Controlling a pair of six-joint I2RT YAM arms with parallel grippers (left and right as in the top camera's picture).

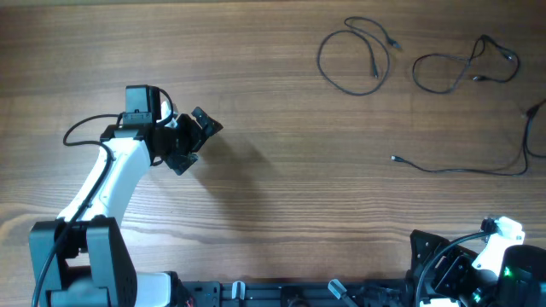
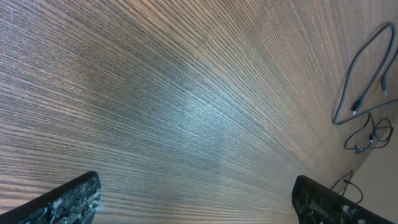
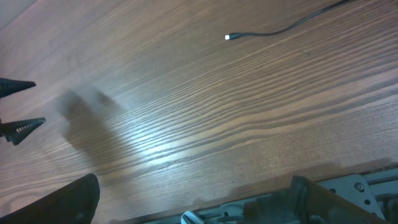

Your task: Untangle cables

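Observation:
Three thin black cables lie apart at the far right of the table. One is a loop (image 1: 353,56), one a smaller loop (image 1: 465,68), and one a long cord (image 1: 461,168) with a tiny plug end. My left gripper (image 1: 197,142) is open and empty over bare wood at the left, far from them. The left wrist view (image 2: 196,193) shows the cables at its right edge (image 2: 359,78). My right gripper (image 1: 424,256) is open and empty at the table's near right edge. The right wrist view (image 3: 193,193) shows the long cord's plug end (image 3: 229,37).
The wooden table (image 1: 273,188) fills the view. A metal rail (image 1: 281,294) runs along the near edge. The left arm's base (image 1: 81,264) stands at the near left. My left gripper's fingertips show at the left edge of the right wrist view (image 3: 18,106).

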